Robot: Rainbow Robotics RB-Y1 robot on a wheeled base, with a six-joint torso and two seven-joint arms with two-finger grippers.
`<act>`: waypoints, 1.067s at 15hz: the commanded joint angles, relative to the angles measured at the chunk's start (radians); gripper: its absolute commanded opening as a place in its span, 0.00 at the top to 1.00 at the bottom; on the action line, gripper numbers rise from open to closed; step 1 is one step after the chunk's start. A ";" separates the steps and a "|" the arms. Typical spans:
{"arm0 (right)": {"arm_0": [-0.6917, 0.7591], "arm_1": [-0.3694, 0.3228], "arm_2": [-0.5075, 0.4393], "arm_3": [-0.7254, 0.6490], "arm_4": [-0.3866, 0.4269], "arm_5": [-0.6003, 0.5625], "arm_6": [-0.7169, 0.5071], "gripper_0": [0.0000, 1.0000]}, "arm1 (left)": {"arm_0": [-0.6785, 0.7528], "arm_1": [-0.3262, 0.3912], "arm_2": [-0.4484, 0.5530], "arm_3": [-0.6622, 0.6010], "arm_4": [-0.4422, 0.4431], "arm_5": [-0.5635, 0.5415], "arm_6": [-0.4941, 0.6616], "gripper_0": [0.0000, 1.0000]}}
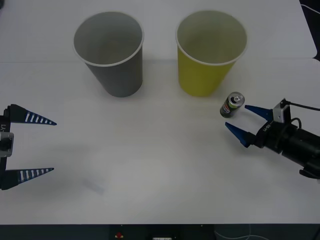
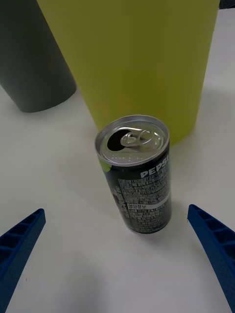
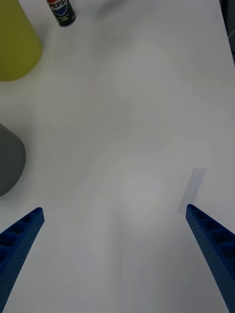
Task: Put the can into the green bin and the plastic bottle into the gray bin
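1. The Pepsi can (image 1: 233, 104) stands upright right of centre in the front view, just below and right of the green bin's (image 1: 207, 55) base, close to it.
2. The right gripper (image 1: 240, 120) sits at mid-right, fingers spread wide and empty; the can lies just ahead of its tips, toward the upper left, not yet between them.
3. The can's long axis is vertical, so a straight advance should bracket its sides.
4. The left gripper (image 1: 45, 146) waits wide open and empty at the left edge, well apart from the can; the gray bin (image 1: 111, 52) stands upper left.
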 commanded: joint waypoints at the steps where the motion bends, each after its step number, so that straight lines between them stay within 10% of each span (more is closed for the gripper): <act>1: -0.061 0.026 0.011 0.057 0.013 0.019 0.008 0.00 | 0.000 0.000 0.000 0.000 0.000 0.000 0.000 0.00; 12: -0.166 0.059 0.071 0.152 0.015 0.112 0.061 0.00 | 0.000 0.000 0.000 0.000 0.000 0.000 0.000 0.00; 14: -0.166 0.059 0.071 0.152 0.015 0.109 0.064 0.88 | 0.000 0.000 0.000 0.000 0.000 0.000 0.000 0.00; 16: -0.166 0.059 0.071 0.152 0.016 0.105 0.064 1.00 | 0.000 0.000 0.000 0.000 0.000 0.000 0.000 0.00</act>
